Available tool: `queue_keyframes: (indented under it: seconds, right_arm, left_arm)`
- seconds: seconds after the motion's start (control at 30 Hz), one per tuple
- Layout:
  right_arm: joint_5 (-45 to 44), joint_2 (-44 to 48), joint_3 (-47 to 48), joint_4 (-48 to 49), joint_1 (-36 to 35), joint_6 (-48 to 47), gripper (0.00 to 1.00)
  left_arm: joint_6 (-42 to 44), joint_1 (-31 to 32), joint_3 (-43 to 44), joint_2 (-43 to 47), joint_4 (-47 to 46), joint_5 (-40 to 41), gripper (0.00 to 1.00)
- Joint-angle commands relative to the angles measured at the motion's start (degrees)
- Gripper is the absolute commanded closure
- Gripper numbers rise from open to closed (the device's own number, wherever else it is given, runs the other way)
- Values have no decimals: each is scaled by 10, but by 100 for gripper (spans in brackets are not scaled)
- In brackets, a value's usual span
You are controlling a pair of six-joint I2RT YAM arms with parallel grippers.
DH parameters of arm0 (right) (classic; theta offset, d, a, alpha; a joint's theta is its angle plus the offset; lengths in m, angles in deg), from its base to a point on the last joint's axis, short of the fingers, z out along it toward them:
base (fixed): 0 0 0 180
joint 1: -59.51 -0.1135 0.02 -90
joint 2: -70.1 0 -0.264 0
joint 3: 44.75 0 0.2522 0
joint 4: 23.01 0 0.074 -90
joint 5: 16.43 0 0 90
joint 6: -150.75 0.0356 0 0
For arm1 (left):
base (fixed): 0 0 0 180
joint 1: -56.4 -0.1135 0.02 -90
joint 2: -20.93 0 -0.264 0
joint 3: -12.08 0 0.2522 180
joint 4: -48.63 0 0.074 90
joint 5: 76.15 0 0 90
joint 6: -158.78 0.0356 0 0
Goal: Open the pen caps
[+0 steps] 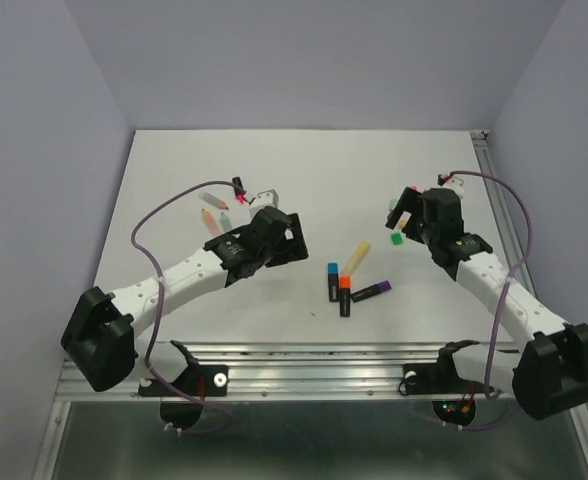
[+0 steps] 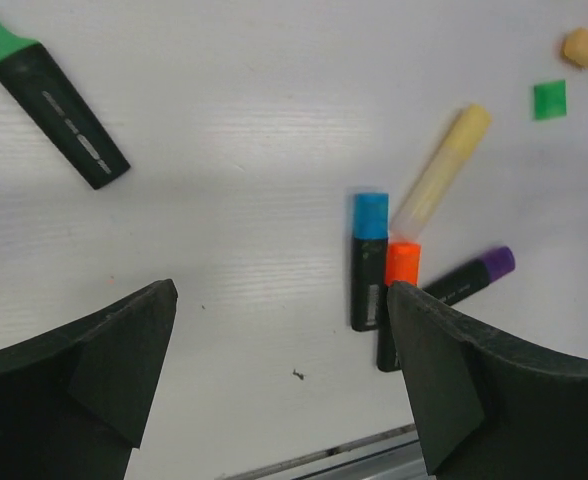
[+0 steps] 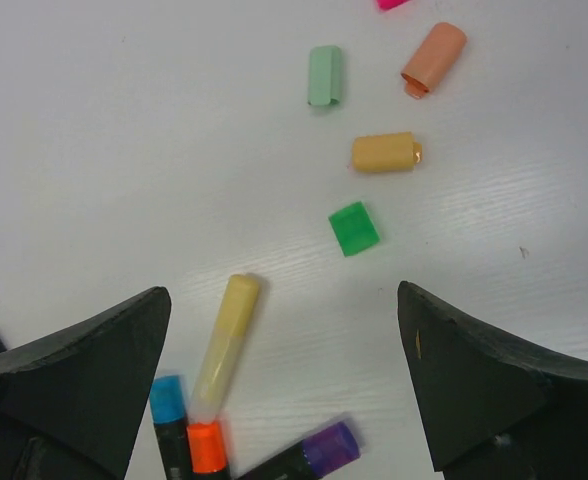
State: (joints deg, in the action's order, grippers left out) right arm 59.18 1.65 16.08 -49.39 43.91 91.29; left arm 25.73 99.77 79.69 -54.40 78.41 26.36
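Note:
Four capped pens lie bunched mid-table: blue cap [image 2: 371, 215], orange cap [image 2: 403, 263], purple cap [image 2: 497, 262] on black barrels, and a pale yellow pen [image 2: 441, 170]. Loose caps lie apart on the right: green [image 3: 354, 228], amber [image 3: 385, 152], peach [image 3: 435, 57], pale green [image 3: 325, 75]. My left gripper [image 2: 282, 300] hangs open over bare table just left of the bunch, holding nothing. My right gripper [image 3: 284, 295] is open too, empty, with the yellow pen [image 3: 226, 340] and green cap between its fingers' lines of sight below.
An uncapped black pen with a green tip [image 2: 59, 115] lies to the left. More uncapped pens [image 1: 214, 205] sit at the back left. An aluminium rail [image 1: 314, 365] runs along the near edge, another [image 1: 499, 200] along the right side.

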Motion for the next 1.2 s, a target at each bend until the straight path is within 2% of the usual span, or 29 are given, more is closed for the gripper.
queue_keyframes:
  seconds: [0.0, 0.17, 0.37, 0.67, 0.8, 1.17]
  right_arm:
    - [-17, 66, -47, -42, 0, 21, 0]
    - [-36, 127, -80, -43, 0, 21, 0]
    - [-33, 122, -79, -50, 1, 19, 0]
    - [-34, 110, -80, -49, 1, 20, 0]
    - [-31, 105, -80, -48, 0, 20, 0]
    - [-31, 103, -81, -44, 0, 21, 0]
  left_arm:
    - [-24, 59, -10, -5, -5, 0, 1]
    - [-47, 136, 20, -71, -7, 7, 1]
    - [-50, 169, 103, -182, 38, 35, 1]
    - [-71, 172, 177, -259, 110, 83, 1]
    - [-60, 172, 206, -290, 117, 79, 1]
    - [-73, 174, 232, -332, 142, 87, 2]
